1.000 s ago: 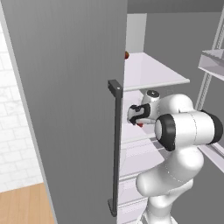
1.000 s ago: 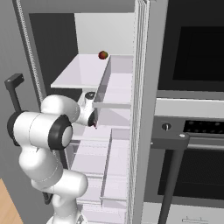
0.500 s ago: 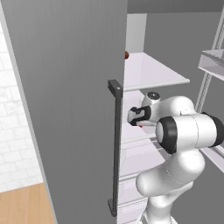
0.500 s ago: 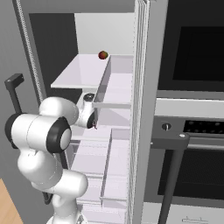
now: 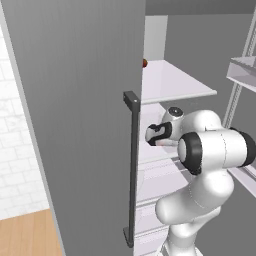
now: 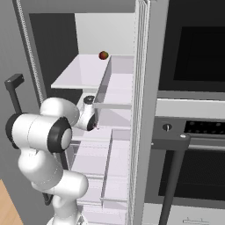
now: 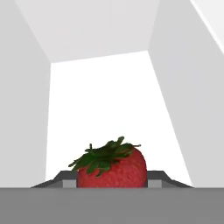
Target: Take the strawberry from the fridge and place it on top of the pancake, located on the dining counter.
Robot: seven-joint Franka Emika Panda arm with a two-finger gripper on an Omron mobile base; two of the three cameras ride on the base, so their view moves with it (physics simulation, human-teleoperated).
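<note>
Two dark fingertips of the claw (image 7: 112,183) flank the strawberry (image 7: 112,168) in the hand view, one on each side of the red berry with its green leafy cap. The tips sit right beside the fruit, but whether they press on it cannot be told. The strawberry lies on a white shelf floor between pale walls inside the fridge (image 5: 75,125). In the base views the white arm reaches into the open fridge at its middle level, the claw (image 6: 93,126) below the upper shelf (image 6: 81,72). At the back of that upper shelf rests a darker, rounder red fruit (image 6: 103,55). To the right of the fridge stands a built-in oven (image 6: 193,132).
</note>
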